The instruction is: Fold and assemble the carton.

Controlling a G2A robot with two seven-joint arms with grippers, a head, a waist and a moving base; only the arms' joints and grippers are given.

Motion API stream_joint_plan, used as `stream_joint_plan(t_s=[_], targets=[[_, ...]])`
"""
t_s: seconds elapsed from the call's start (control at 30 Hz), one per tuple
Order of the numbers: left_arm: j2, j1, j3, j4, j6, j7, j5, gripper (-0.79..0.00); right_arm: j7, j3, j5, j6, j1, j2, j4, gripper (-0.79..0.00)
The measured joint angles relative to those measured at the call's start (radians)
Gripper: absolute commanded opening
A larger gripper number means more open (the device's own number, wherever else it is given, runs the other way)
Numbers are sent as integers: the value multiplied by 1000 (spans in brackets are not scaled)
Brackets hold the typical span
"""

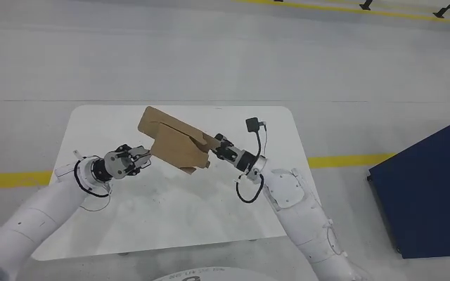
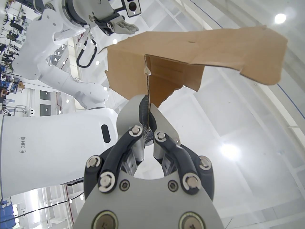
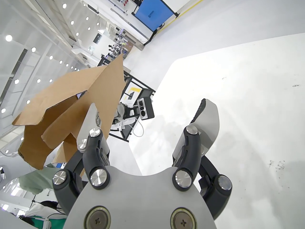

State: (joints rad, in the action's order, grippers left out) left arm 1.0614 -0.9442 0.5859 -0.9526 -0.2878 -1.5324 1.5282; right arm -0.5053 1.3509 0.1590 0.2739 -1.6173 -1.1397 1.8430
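Hanging in the air over the white table (image 1: 105,211), the carton (image 1: 176,140) is held well apart from the near and side edges. The left gripper (image 2: 148,110) pinches 1 corrugated edge tight between its 2 fingers. The right gripper (image 3: 149,106) is spread wide at the opposite side. It grips nothing, and 1 finger sits just beside a flap.

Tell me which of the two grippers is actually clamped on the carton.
The left gripper: its jaws are shut on an edge of the carton. The right gripper has its jaws wide open beside the cardboard, gripping nothing.
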Motion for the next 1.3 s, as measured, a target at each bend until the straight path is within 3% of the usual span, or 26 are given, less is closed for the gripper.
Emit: stream_joint_plan(t_s=[0.6,1.3], targets=[[8,6,-8,17,-7,7,14,-785,-84,32,-53,93,-31,14,6,-111],[40,20,-36,41,-44,44,-48,-785,-80,-39,-4,36,15,13,-2,-108]])
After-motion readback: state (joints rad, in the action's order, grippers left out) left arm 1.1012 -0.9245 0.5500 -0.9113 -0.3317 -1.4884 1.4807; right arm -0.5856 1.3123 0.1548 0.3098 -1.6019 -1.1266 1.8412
